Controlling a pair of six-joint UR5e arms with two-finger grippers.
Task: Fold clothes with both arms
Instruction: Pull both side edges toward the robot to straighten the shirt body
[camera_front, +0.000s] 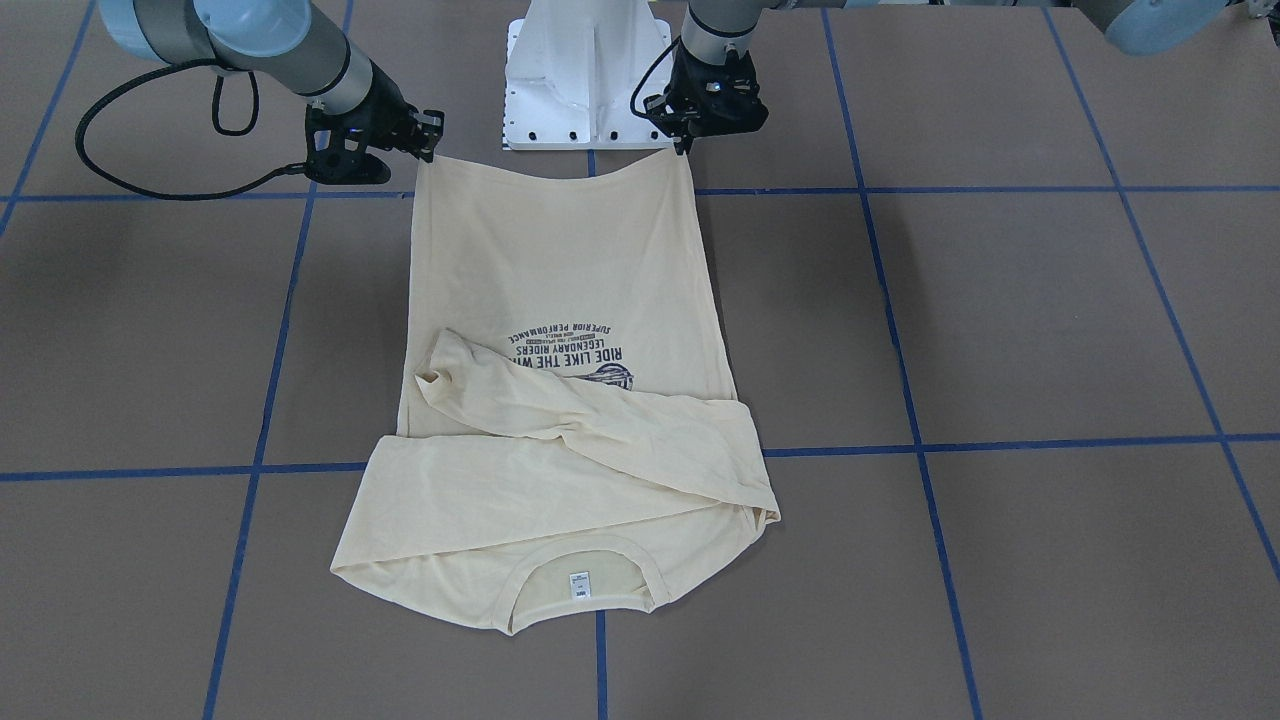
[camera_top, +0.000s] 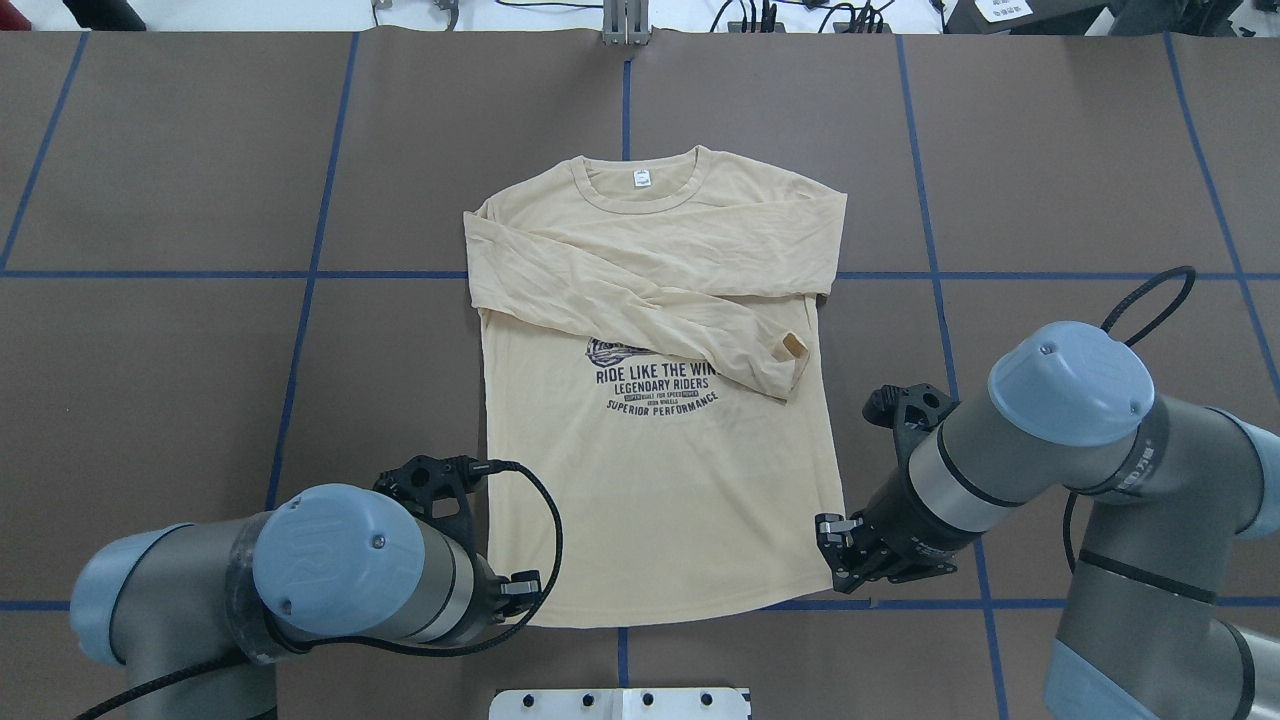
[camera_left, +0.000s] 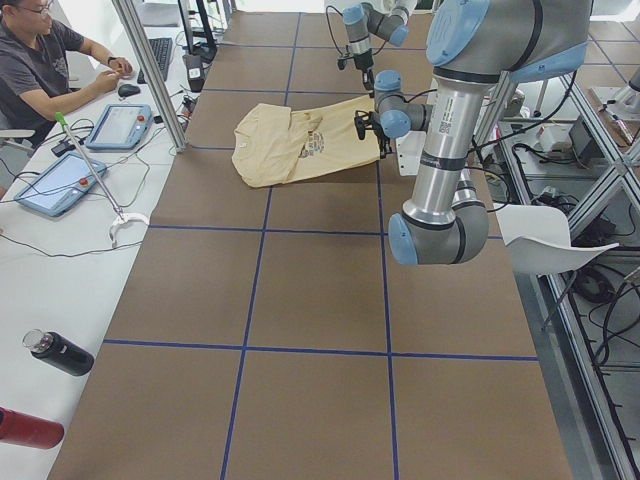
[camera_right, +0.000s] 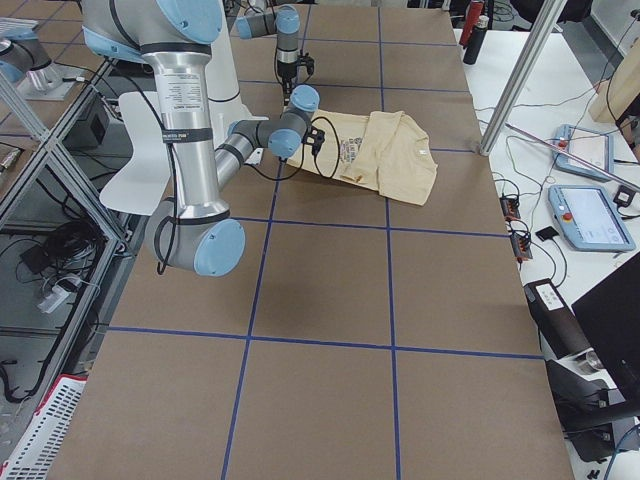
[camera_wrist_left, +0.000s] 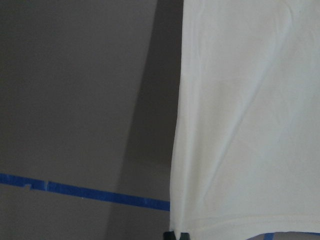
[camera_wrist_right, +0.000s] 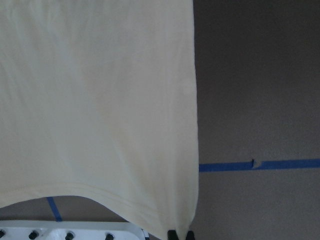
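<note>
My left gripper (camera_front: 687, 147) clamps the 7 o'clock hem corner of the shirt (camera_top: 660, 480), my right gripper (camera_front: 431, 152) the 5 o'clock one. It lies on the table (camera_top: 180, 400), collar (camera_top: 600, 185) at 12 o'clock.

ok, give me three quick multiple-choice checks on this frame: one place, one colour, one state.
1. Where do the left claw and right claw sit on the shirt?
A) at the collar
B) at the two bottom hem corners
C) on the cuffs

2. What colour is the print on the chest?
A) red
B) green
C) dark navy

3. How do the sleeves lie?
A) folded across the chest
B) spread out to the sides
C) hanging off the table

Answers:
1 B: each claw is at one hem corner, and both wrist views show the corner at the fingertips.
2 C: the lettering reads dark navy on pale yellow cloth.
3 A: both sleeves cross the front and partly cover the print.
</note>
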